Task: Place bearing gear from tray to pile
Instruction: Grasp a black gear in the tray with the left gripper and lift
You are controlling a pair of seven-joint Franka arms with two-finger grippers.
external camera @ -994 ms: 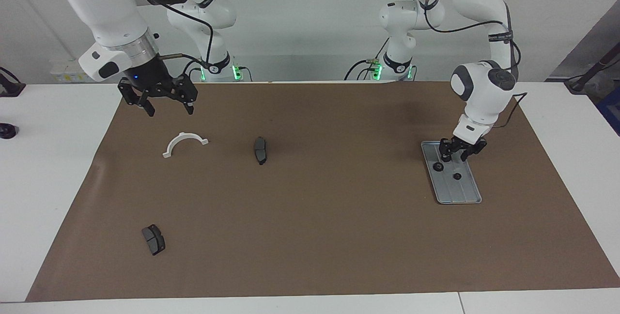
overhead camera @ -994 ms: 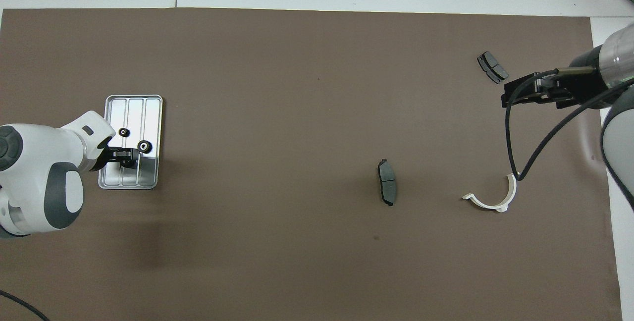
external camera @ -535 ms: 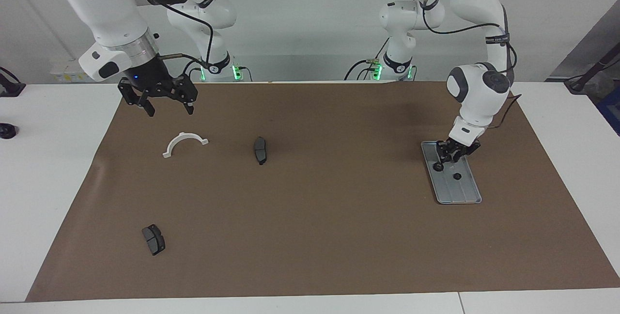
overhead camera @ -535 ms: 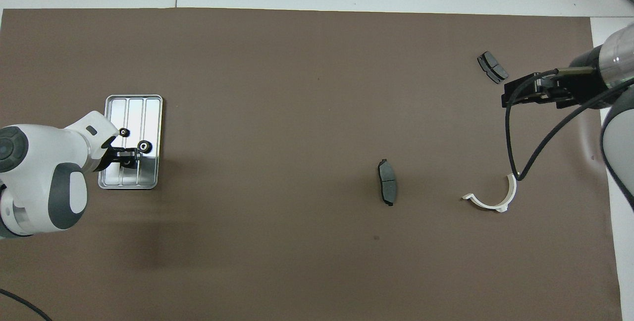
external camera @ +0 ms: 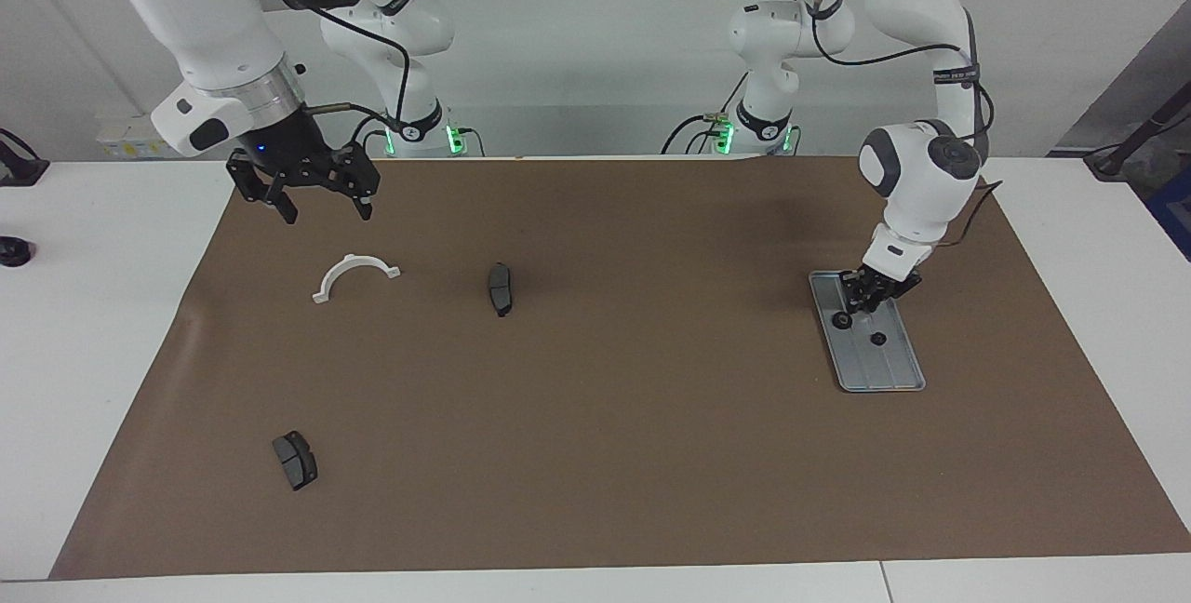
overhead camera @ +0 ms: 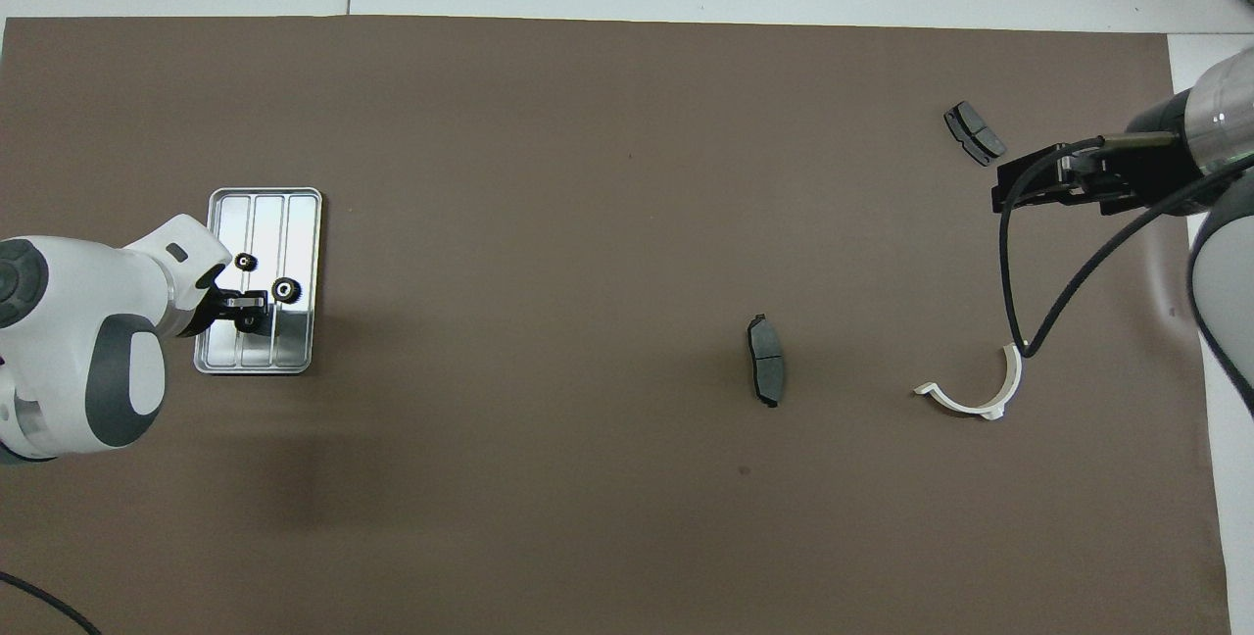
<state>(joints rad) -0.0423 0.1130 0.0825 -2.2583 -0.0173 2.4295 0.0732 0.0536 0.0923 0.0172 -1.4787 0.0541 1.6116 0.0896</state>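
1. Facing view: the tray (external camera: 880, 363) sits on the brown mat (external camera: 614, 417) toward the left arm's end of the table, long side running away from the robots.
2. Two small black gears are in the tray: gear A (external camera: 841, 320) near the tray's edge that faces the table's middle, gear B (external camera: 877, 339) nearer the tray's middle and farther from the robots than gear A.
3. Left gripper (external camera: 872, 294) is down low over the tray's robot-side end, just beside gear A. Fingers look drawn close together; cannot tell whether they grip anything or touch the tray.
4. Right gripper (external camera: 322, 203) hangs in the air over the mat's robot-side edge, well apart from the tray, fingers spread wide, nothing between them. That arm waits.
5. Well apart from the tray, toward the right arm's end: a white half-ring (external camera: 354, 275), a dark brake pad (external camera: 500, 288) between the half-ring and the tray, and a second pad (external camera: 295, 460) much farther from the robots.
6. Overhead view: the tray (overhead camera: 294, 214) shows lengthwise ridges and a raised rim. Gear A (overhead camera: 285, 290) and gear B (overhead camera: 245, 263) both lie inside it, apart from each other.
7. Left gripper (overhead camera: 251, 306) is over the tray's robot-side half, its tip just beside gear A; contact cannot be read here.
8. Right gripper (overhead camera: 1053, 182) is over the mat (overhead camera: 588, 223) near the second pad (overhead camera: 973, 133). The half-ring (overhead camera: 976, 388) and the brake pad (overhead camera: 765, 361) lie flat on the mat, well apart from the tray.
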